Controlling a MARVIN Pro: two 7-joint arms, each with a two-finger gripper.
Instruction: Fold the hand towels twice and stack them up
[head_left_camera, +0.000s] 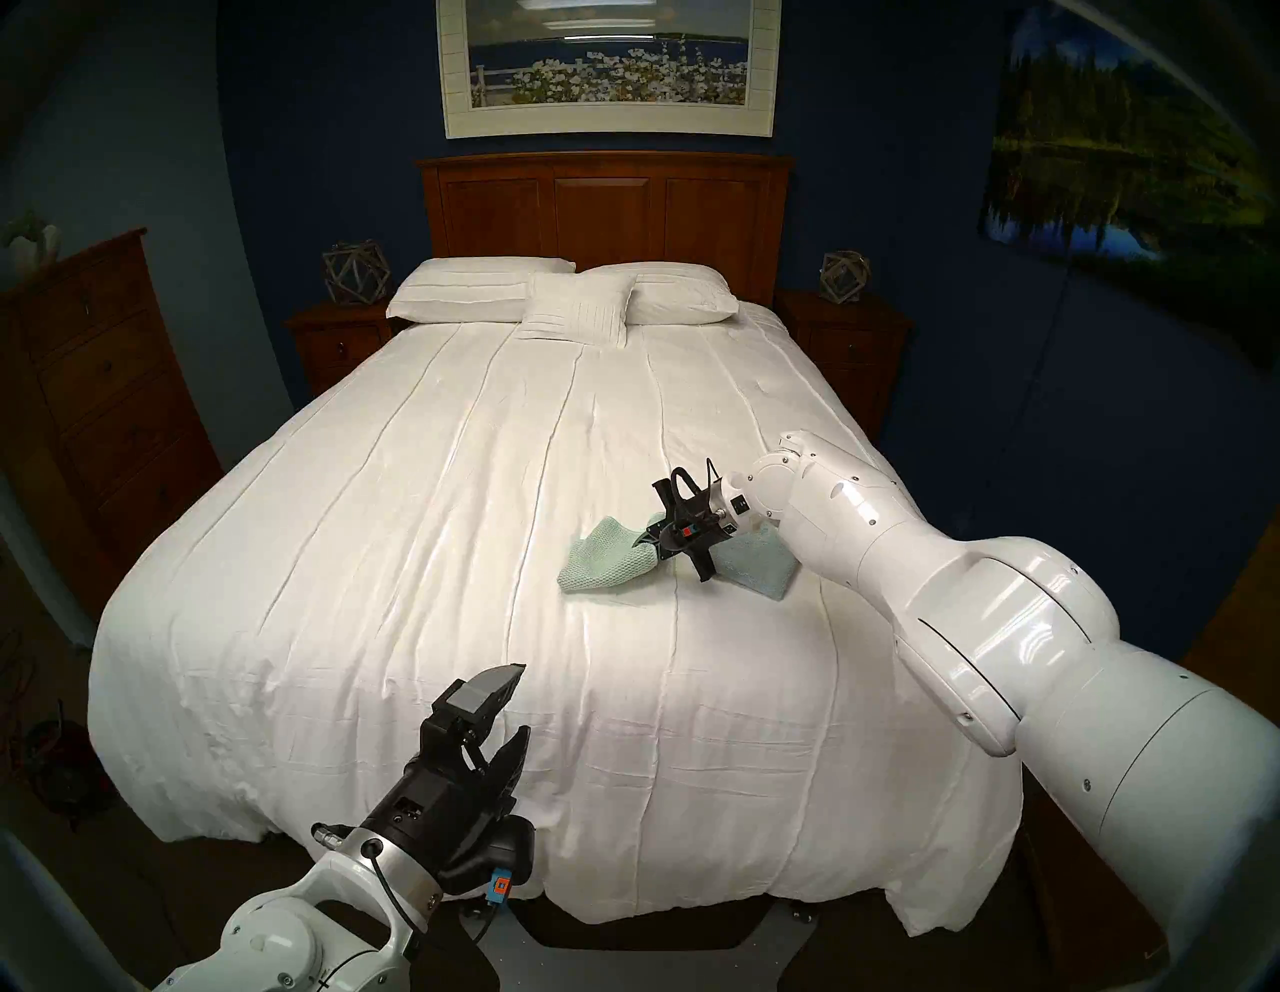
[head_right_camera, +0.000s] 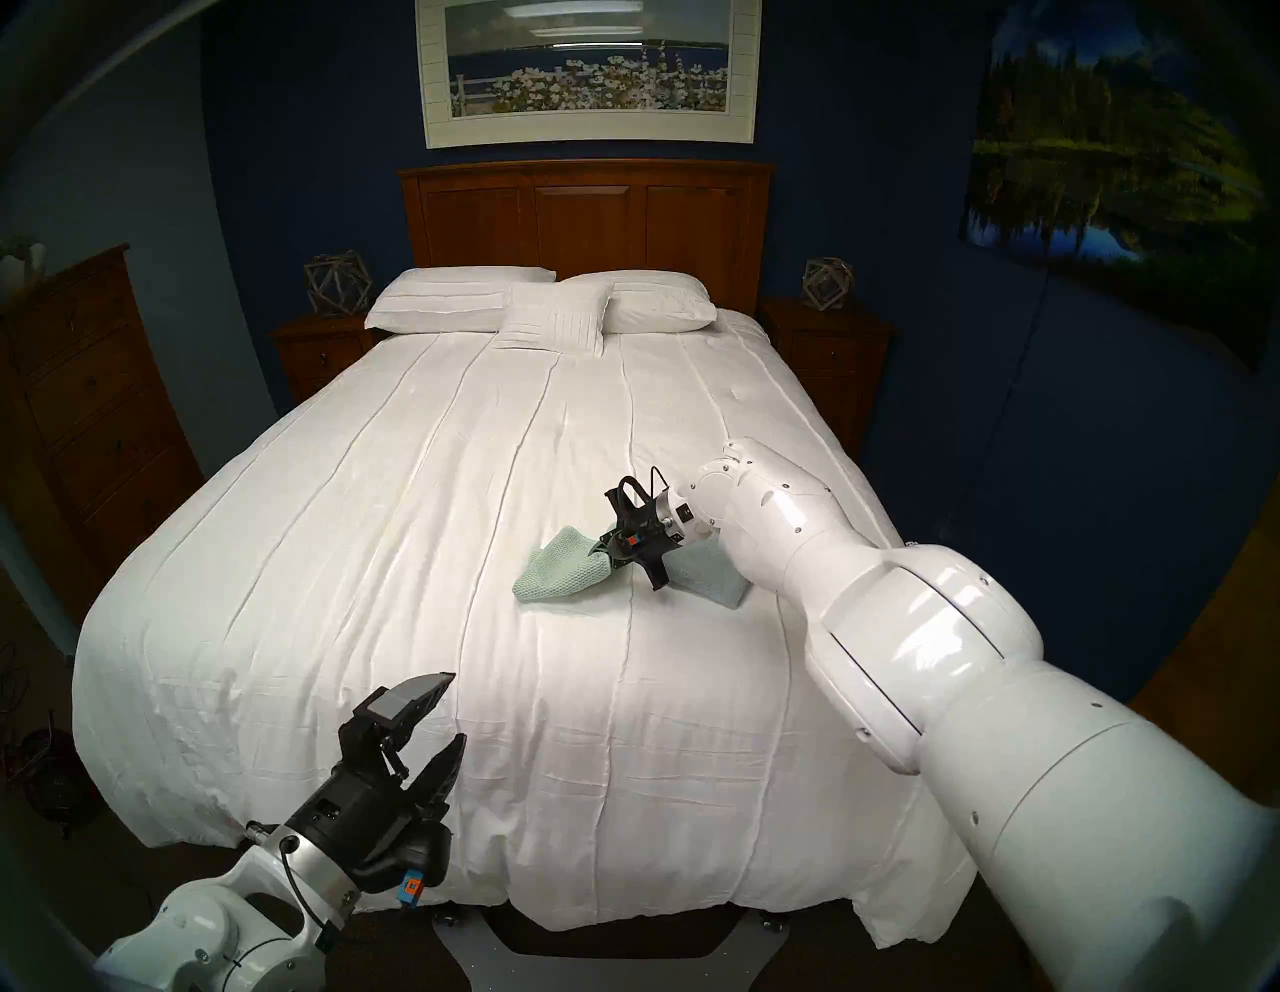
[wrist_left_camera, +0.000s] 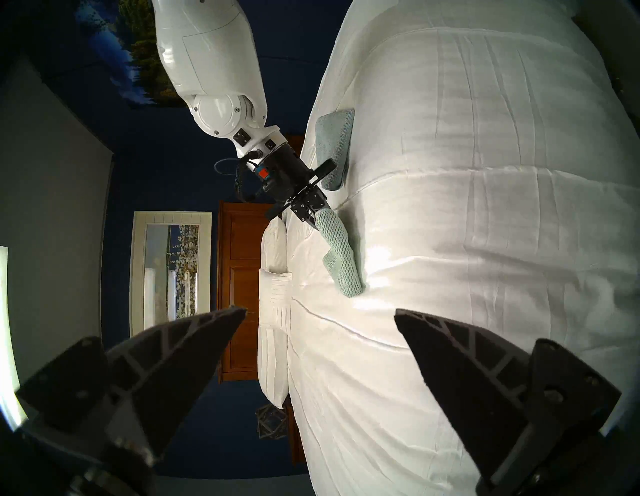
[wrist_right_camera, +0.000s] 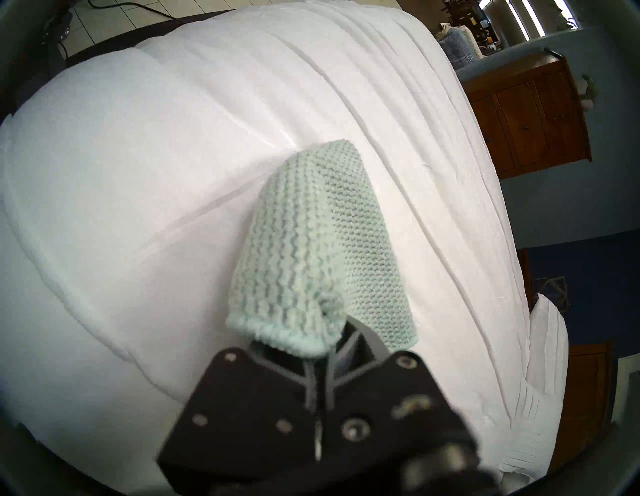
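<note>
The mint green waffle-weave hand towel (head_left_camera: 601, 560) (head_right_camera: 560, 576) (wrist_right_camera: 311, 242) lies folded on the white bedspread (head_left_camera: 415, 554), right of the middle. My right gripper (head_left_camera: 651, 547) (head_right_camera: 608, 554) (wrist_left_camera: 317, 217) (wrist_right_camera: 320, 350) is shut on its near right end and holds that end raised, while the far end rests on the bed. The light blue hand towel (head_left_camera: 758, 564) (head_right_camera: 717, 580) (wrist_left_camera: 334, 145) lies folded just right of it, partly behind my right wrist. My left gripper (head_left_camera: 519, 701) (head_right_camera: 454, 708) (wrist_left_camera: 320, 311) hangs open and empty over the bed's foot.
Three white pillows (head_left_camera: 578, 301) lean at the wooden headboard (head_left_camera: 602, 208). A nightstand (head_left_camera: 336, 343) stands on each side of the bed, and a tall wooden dresser (head_left_camera: 90, 402) stands by the left wall. The bedspread drops off at the near edge.
</note>
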